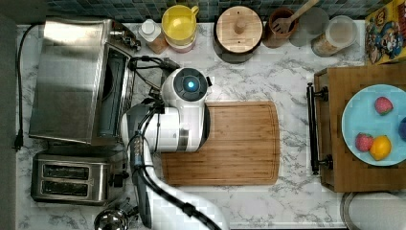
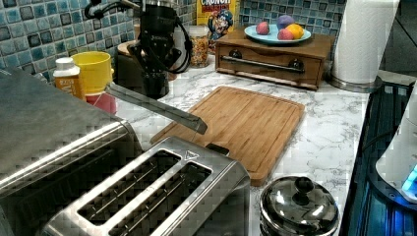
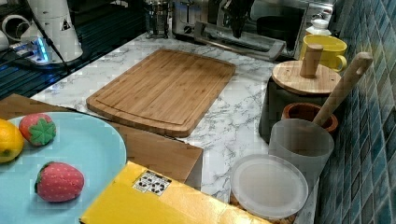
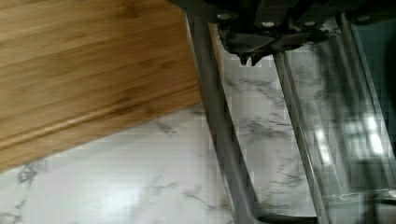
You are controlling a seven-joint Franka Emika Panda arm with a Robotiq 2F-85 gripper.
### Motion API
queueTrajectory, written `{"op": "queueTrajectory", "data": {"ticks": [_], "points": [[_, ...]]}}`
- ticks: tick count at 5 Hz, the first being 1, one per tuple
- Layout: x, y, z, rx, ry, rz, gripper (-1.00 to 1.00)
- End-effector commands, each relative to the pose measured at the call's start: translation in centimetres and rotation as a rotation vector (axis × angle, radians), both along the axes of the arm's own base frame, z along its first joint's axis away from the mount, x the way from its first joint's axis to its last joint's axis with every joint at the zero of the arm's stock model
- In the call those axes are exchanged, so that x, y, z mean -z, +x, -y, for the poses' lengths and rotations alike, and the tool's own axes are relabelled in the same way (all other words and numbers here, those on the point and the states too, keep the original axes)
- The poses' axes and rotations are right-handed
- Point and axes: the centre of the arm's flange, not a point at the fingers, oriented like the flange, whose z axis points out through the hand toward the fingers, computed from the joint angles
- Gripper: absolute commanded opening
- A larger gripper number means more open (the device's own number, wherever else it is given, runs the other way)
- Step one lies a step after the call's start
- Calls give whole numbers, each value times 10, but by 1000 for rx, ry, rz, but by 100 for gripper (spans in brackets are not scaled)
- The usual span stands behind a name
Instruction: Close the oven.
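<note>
Oven (image 1: 67,76) sits on the marble counter (image 1: 297,191) at the top view's left, its glass door (image 2: 157,105) dropped open and reaching out toward the cutting board (image 1: 239,143). In the left view the door hangs roughly level, its edge over the near corner of the board. The toaster (image 1: 72,179) stands just beside the oven, with a round steel lid (image 2: 297,206) near it on the counter.

The arm's gripper (image 4: 250,53) hovers right above the door, close to its bar handle (image 4: 219,126); in the wrist view the fingertips sit between the handle and the glass pane, and they look drawn together, holding nothing. In the left view the gripper stands upright behind the door's far end.

Beyond the board from the oven, a wooden box (image 1: 364,134) carries a blue plate (image 1: 359,115) of toy fruit. A yellow cup (image 1: 179,21) stands close to the oven's back corner.
</note>
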Motion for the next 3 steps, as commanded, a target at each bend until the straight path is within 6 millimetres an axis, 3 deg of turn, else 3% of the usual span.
{"op": "queueTrajectory", "data": {"ticks": [1, 2, 3], "points": [[-149, -39, -279, -315, -132, 266, -100], [-136, -21, -283, -261, -201, 242, -100], [-141, 1, -264, -205, -119, 181, -100]]}}
